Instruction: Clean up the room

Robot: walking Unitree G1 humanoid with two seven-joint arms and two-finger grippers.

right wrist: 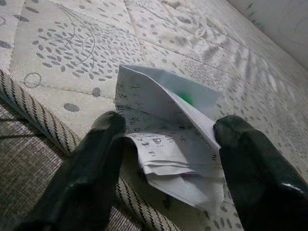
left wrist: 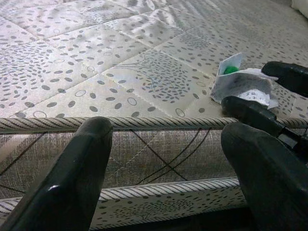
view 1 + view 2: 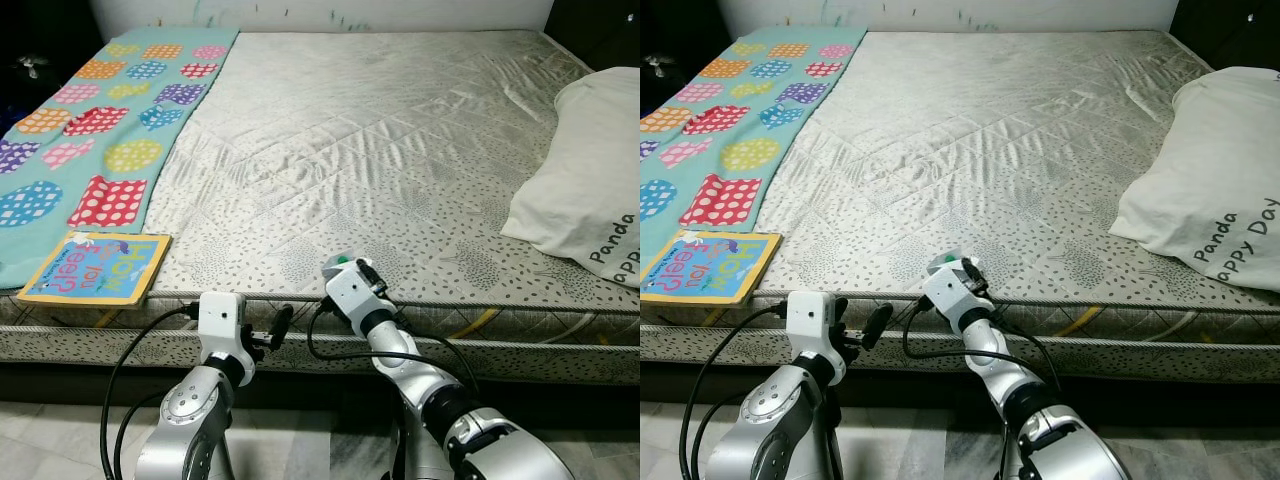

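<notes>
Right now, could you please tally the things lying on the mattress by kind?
Blanket: 1
Book: 1
Pillow: 1
Paper: 1, between the open right gripper's fingers
Total: 4

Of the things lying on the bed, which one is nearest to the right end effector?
The crumpled paper at the mattress edge, sitting between the right end effector fingers; book and pillow lie far aside.

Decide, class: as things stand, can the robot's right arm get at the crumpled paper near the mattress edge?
Probably yes. The right gripper already has its jaws open on either side of the crumpled paper near the mattress edge, with nothing between them.
</notes>
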